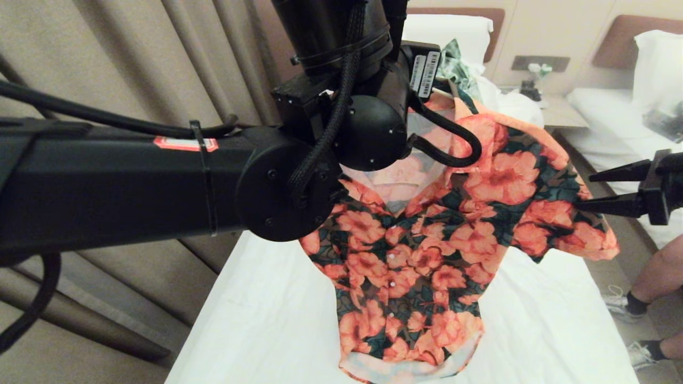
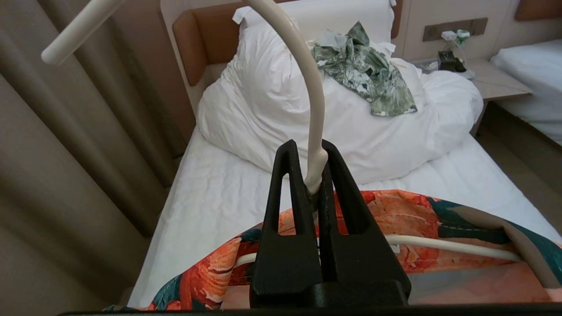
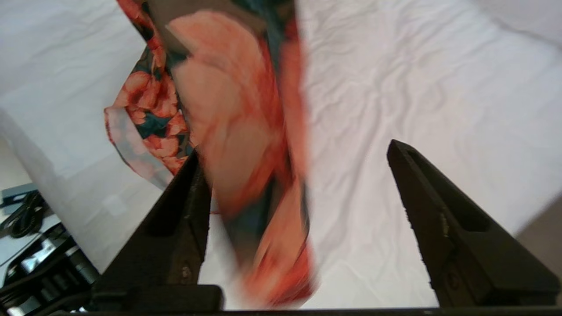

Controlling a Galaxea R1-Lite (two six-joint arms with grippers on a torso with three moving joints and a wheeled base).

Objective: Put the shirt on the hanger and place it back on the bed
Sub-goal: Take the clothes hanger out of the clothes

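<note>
Holding the thin cream wire hanger (image 2: 317, 109) pinched in my left gripper (image 2: 312, 186), I spread the right gripper (image 1: 587, 189) off the orange-flowered shirt (image 1: 427, 256) at frame right; lowering squarely suited the white-sheeted bed (image 1: 256, 320).

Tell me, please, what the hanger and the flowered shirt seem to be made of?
The hanger: a smooth, matte cream rod, probably plastic or coated wire; its rounded, even surface cannot settle which. The shirt: thin woven printed fabric, perhaps cotton or rayon; it drapes softly and its paler reverse shows at the hem.
</note>
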